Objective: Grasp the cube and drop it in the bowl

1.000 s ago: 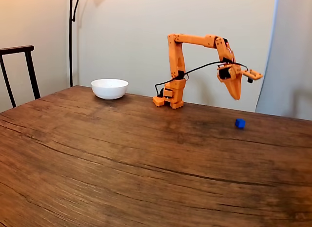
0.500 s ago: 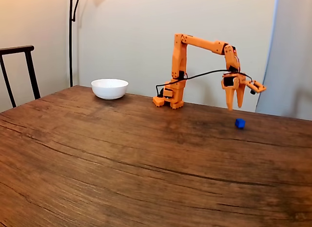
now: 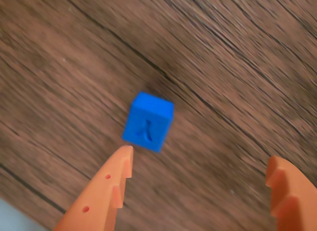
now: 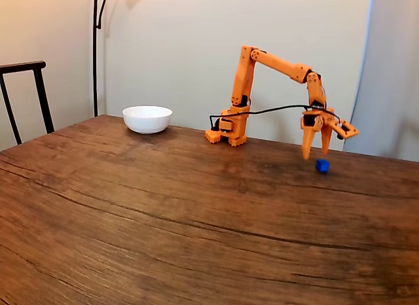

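The small bright blue cube (image 4: 322, 165) is seen in the fixed view at the right of the frame, a little below mid-height, resting on the dark brown wood-grain worktop (image 4: 163, 226). The orange two-finger gripper (image 4: 315, 151) is held just above and slightly to the left of the cube, fingers pointing downward and parted, with nothing between them. In the wrist view the cube (image 3: 148, 122) is placed near the centre of the frame, and a raised mark can be made out on its facing side. The gripper (image 3: 198, 164) is shown open there, with the serrated tip of one finger (image 3: 111, 184) at the lower left, just below the cube's lower corner, and the other fingertip at the lower right edge, well apart from the cube. No contact between finger and cube can be confirmed.

The plain white round bowl (image 4: 147, 118) is found in the upper left part of the fixed view, near the far edge of the worktop and well apart from the cube. The orange arm base (image 4: 228, 131) stands between bowl and cube, and a black cable (image 4: 268, 110) is strung from it to the wrist. A dark chair back (image 4: 26, 95) is seen at the left edge, and a thin black lamp pole (image 4: 95, 50) against the pale wall behind
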`<state>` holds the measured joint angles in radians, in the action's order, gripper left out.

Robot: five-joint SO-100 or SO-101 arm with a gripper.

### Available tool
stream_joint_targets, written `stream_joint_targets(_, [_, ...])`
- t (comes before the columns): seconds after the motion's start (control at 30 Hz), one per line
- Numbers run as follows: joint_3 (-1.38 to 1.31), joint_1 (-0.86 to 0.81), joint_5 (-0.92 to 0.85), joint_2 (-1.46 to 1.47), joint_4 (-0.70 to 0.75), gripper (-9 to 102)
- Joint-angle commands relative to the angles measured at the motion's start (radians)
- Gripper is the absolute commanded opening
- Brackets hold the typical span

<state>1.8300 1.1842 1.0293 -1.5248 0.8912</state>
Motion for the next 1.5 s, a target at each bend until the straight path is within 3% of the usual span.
stream_joint_targets(0.0, [-0.044,0.006,-0.014,0.005,-0.035,37])
stream_joint_targets(0.63, [-0.074,0.057,-0.160,0.081,-0.035,36])
stream_joint_targets(1.47, [-0.153,0.044,-0.189,0.204,-0.023,35])
